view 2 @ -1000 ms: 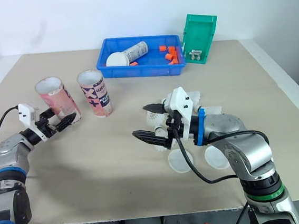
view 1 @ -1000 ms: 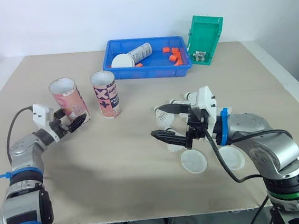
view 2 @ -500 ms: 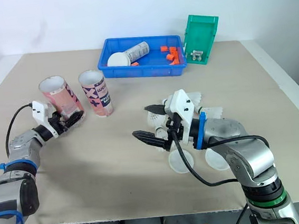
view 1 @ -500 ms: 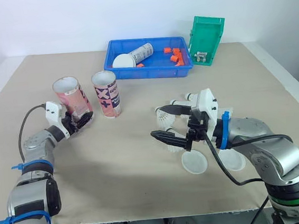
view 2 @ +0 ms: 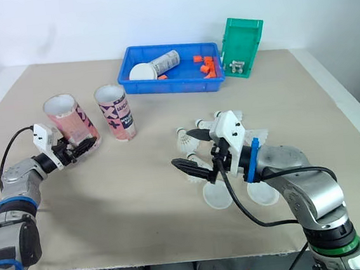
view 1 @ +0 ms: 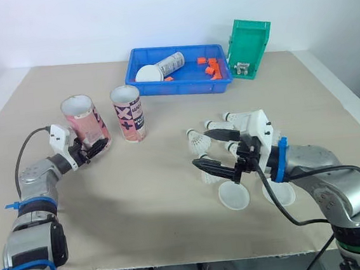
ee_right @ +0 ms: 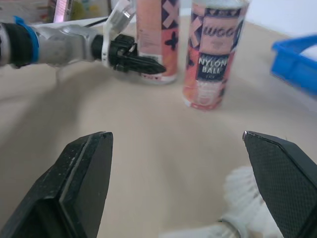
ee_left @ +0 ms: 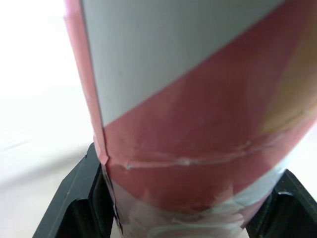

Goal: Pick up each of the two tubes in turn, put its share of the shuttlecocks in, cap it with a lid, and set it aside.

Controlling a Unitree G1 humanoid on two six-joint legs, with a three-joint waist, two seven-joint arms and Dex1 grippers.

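A beige table (view 1: 142, 202) carries everything; at its far edge sits a blue tray (view 1: 179, 88), holding a printed can (view 1: 172, 63) on its side, a white disc (view 1: 148, 73) and some orange pieces (view 1: 210, 68), with a green bin (view 1: 251, 42) just beside the tray on the robot's right; on the robot's left stand the two open tubes, close together but apart - the pink-striped tube (view 1: 84, 122) farther left and leaning slightly, the patterned tube (view 1: 129, 113) upright beside it, its label reading "NYLON BALL" in the right wrist view; the left gripper (view 1: 93, 148) is at the foot of the pink-striped tube, and the left wrist view shows its two black fingers (ee_left: 81, 198) pressed against either side of the tube's base, so it is clenched on that tube, which rests on the table; the right gripper (view 1: 215, 151) hangs over the middle-right of the table with its jaws spread wide and nothing between them, one finger above the other; under and behind it lies a loose cluster of white shuttlecocks (view 1: 198, 141); two white lids (view 1: 233, 195) lie flat just in front of the cluster, side by side.
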